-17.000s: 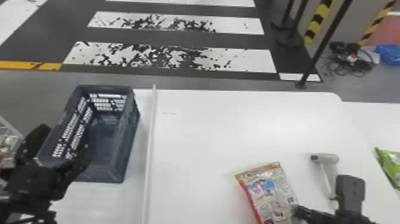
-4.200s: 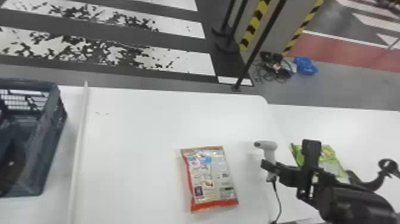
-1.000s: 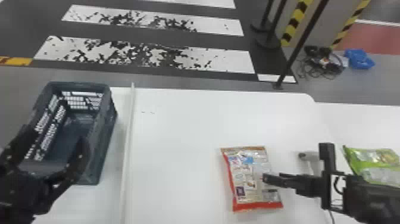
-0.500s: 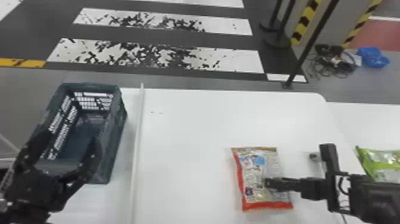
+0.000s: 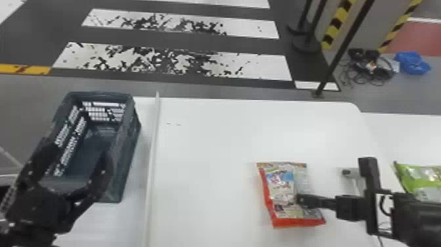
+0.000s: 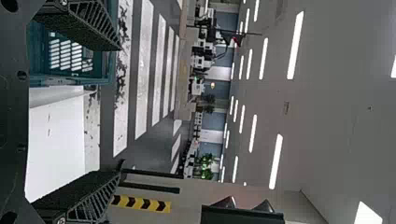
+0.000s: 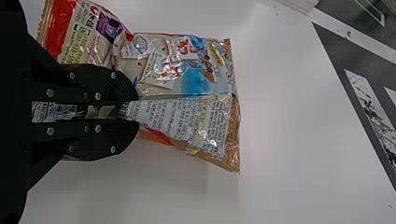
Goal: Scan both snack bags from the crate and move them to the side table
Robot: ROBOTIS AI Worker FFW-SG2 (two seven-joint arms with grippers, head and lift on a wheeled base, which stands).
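Note:
My right gripper (image 5: 301, 199) is at the lower right part of the red-edged snack bag (image 5: 282, 192) on the white table. From the wrist, the right gripper (image 7: 133, 110) is closed on a pinched fold of the snack bag (image 7: 187, 77). A green snack bag (image 5: 423, 179) lies farther right, partly behind the right arm. The pale scanner (image 5: 355, 176) is between the two bags, partly covered by that arm. On the left, my left gripper (image 5: 77, 156) is open over the near end of the dark crate (image 5: 129, 144). The left gripper (image 6: 119, 109) has nothing between its spread fingers; the crate (image 6: 70, 81) lies beyond.
A thin raised divider (image 5: 152, 157) runs between the crate and the white table (image 5: 210, 147). Another white surface (image 5: 400, 134) adjoins on the right. Black posts, cables and a blue bundle (image 5: 411, 62) stand on the floor behind.
Over the last second the head view has shifted, moving everything in it rightward. The right gripper has come farther in over the red-edged bag, which now shows a raised fold.

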